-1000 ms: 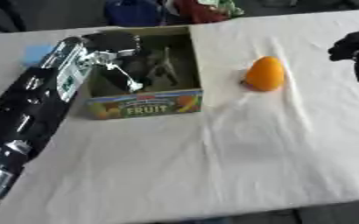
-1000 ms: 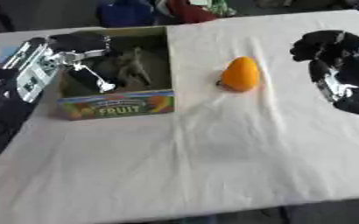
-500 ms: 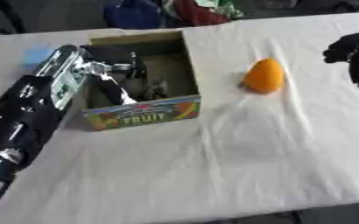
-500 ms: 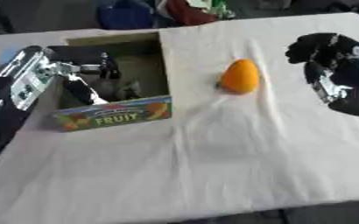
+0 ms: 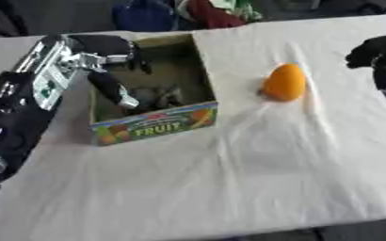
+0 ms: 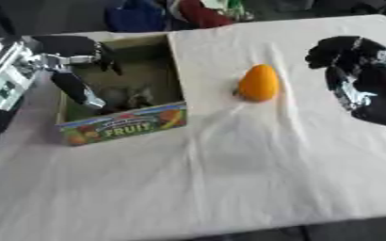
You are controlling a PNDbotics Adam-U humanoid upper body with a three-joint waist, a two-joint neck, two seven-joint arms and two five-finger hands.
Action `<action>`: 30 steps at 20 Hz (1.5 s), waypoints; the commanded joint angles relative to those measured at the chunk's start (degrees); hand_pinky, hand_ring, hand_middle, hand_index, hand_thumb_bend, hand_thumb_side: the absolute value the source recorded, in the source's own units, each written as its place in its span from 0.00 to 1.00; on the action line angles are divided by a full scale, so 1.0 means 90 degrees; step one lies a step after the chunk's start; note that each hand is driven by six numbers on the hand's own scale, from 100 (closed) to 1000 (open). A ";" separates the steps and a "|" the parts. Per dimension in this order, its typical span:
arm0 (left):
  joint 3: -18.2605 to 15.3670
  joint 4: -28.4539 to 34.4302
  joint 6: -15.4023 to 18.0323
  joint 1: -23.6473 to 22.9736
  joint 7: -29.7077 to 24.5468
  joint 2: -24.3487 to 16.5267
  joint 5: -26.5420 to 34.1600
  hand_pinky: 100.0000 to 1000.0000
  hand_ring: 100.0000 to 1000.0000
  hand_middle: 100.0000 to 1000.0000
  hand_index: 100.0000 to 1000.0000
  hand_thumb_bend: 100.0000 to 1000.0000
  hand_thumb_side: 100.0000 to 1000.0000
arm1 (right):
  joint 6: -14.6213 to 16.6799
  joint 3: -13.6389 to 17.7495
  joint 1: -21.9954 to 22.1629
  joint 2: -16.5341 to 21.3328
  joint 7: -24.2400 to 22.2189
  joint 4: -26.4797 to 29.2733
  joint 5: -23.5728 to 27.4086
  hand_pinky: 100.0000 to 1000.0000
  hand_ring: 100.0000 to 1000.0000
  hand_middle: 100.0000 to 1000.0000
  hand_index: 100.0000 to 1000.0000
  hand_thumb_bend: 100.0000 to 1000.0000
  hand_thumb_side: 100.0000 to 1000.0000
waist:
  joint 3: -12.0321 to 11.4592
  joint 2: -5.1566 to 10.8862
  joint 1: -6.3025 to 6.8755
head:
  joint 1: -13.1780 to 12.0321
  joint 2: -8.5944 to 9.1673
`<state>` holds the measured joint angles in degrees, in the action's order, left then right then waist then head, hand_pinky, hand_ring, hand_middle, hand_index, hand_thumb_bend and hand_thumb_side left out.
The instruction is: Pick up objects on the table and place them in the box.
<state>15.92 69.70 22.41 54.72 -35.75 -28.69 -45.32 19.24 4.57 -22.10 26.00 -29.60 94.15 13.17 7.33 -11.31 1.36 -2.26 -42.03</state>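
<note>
A cardboard box (image 5: 156, 124) with a colourful FRUIT label stands at the left of the table. Dark items (image 5: 162, 96) lie inside it; I cannot make out what they are. My left hand (image 5: 104, 46) hangs over the box's left side, open, with bent fingers (image 5: 118, 93) reaching rightward over it and holding nothing. An orange, egg-shaped fruit (image 6: 258, 83) lies on the cloth to the right of the box. My right hand (image 6: 343, 51) hovers at the right edge, well apart from the fruit, its fingers relaxed and empty.
A wrinkled white cloth (image 6: 229, 174) covers the table. Blue and red bundles (image 6: 172, 14) sit beyond the far edge. My left forearm (image 5: 23, 103) runs along the table's left side.
My left hand has shifted toward the box's back-left corner, fingers still reaching over it. The fruit and my right hand have hardly moved. The view has tilted slightly.
</note>
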 commanded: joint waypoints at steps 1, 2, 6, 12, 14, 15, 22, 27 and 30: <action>-0.0291 0.0685 -0.0244 0.0172 0.0095 -0.0554 0.0430 0.66 0.61 0.62 0.76 0.54 0.58 | 0.0005 0.0082 -0.0037 0.0180 0.0025 0.0027 -0.0009 0.74 0.75 0.69 0.80 0.00 0.27 | -0.0030 0.0125 0.0003 | 0.0027 0.0063; -0.0368 0.0827 -0.0343 0.0157 0.0142 -0.0667 0.0499 0.66 0.60 0.61 0.75 0.53 0.56 | 0.0003 0.0083 -0.0035 0.0184 0.0025 0.0027 -0.0011 0.74 0.75 0.69 0.80 0.00 0.27 | -0.0041 0.0128 0.0012 | 0.0023 0.0063; -0.0657 0.0903 -0.0741 0.0081 0.0424 -0.1035 0.0385 0.64 0.58 0.59 0.74 0.49 0.49 | -0.0005 0.0082 -0.0023 0.0204 0.0012 0.0025 -0.0021 0.74 0.75 0.69 0.80 0.00 0.28 | -0.0067 0.0144 0.0041 | 0.0000 0.0068; -0.0896 0.0000 -0.1033 0.0007 0.1058 -0.1171 -0.0258 0.65 0.61 0.63 0.76 0.47 0.42 | -0.0008 0.0090 -0.0010 0.0218 0.0010 0.0027 -0.0022 0.74 0.75 0.69 0.80 0.00 0.29 | -0.0056 0.0150 0.0061 | -0.0068 0.0081; -0.0915 -0.0322 -0.1003 0.0017 0.1219 -0.1180 -0.0452 0.66 0.64 0.65 0.76 0.48 0.42 | -0.0004 0.0094 -0.0006 0.0220 0.0011 0.0027 -0.0024 0.74 0.75 0.69 0.80 0.00 0.28 | -0.0043 0.0143 0.0057 | -0.0069 0.0077; -0.0931 -0.0473 -0.0982 0.0024 0.1290 -0.1181 -0.0558 0.67 0.65 0.67 0.77 0.48 0.41 | -0.0002 0.0095 -0.0003 0.0218 0.0011 0.0026 -0.0025 0.74 0.75 0.69 0.80 0.00 0.29 | -0.0036 0.0137 0.0054 | -0.0076 0.0073; -0.1141 -0.1305 -0.0919 0.0050 0.1690 -0.1148 -0.1007 0.69 0.69 0.70 0.77 0.50 0.39 | 0.0012 0.0106 0.0014 0.0202 0.0009 0.0018 -0.0039 0.74 0.75 0.69 0.80 0.00 0.30 | 0.0002 0.0102 0.0039 | -0.0032 0.0047; -0.1317 -0.1774 -0.1087 0.0058 0.1934 -0.1140 -0.1305 0.71 0.71 0.73 0.79 0.53 0.42 | 0.0011 0.0104 0.0015 0.0186 -0.0014 0.0016 -0.0042 0.74 0.75 0.69 0.80 0.00 0.30 | 0.0018 0.0087 0.0039 | -0.0015 0.0060; -0.1421 -0.2008 -0.1202 0.0056 0.2098 -0.1150 -0.1461 0.71 0.71 0.72 0.80 0.52 0.41 | 0.0013 0.0108 0.0019 0.0183 -0.0015 0.0014 -0.0043 0.74 0.75 0.69 0.80 0.00 0.31 | 0.0036 0.0074 0.0040 | -0.0009 0.0069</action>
<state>4.18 51.86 11.96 53.95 -17.68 -37.28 -57.67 19.26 4.93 -21.40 26.17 -29.64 93.83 12.88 7.59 -11.42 1.84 -2.45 -41.73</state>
